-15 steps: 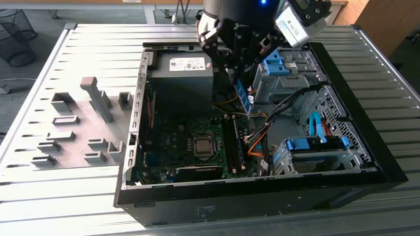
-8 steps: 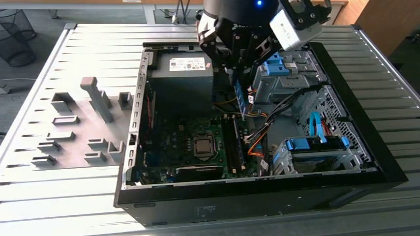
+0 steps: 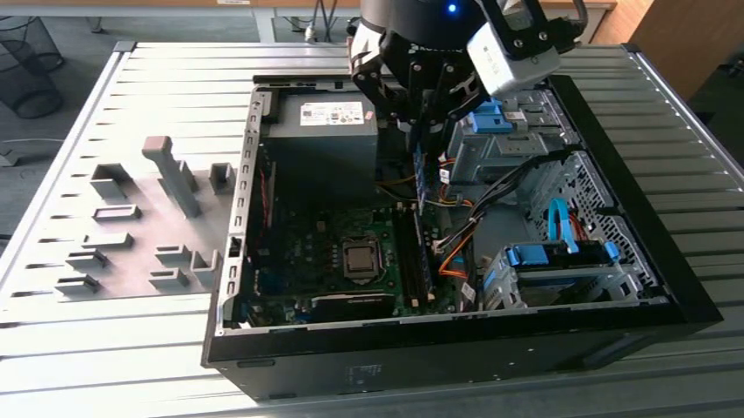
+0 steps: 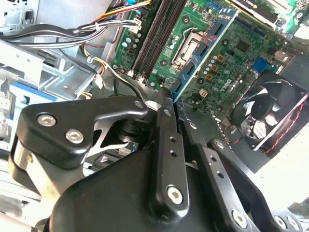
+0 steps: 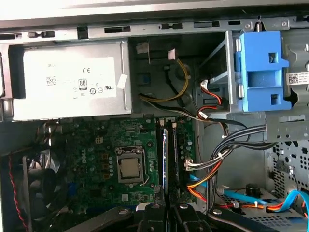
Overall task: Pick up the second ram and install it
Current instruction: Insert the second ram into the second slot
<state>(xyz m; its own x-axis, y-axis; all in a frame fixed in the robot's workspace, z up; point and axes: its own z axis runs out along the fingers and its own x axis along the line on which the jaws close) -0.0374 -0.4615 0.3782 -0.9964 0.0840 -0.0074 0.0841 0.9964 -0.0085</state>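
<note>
The second ram [image 3: 420,178] is a thin blue-green stick hanging on edge from my gripper [image 3: 419,131] inside the open computer case [image 3: 465,335]. It sits above the long dark memory slots [image 3: 409,252] on the motherboard, with a gap still between them. In the second wrist view my gripper [image 4: 171,104] is shut on one end of the ram [image 4: 205,48], whose dark chips show along its length. In the first wrist view my gripper [image 5: 166,209] holds the ram [image 5: 165,154] edge-on, lined up along the slots [image 5: 175,154].
A grey power supply [image 3: 326,131] fills the case's far end. Bundled cables [image 3: 459,252] and a blue drive cage [image 3: 558,261] lie to the exterior view's right of the slots. The CPU socket [image 3: 361,259] and a fan [image 4: 270,116] flank the other side. Grey holder blocks [image 3: 128,226] stand on the table.
</note>
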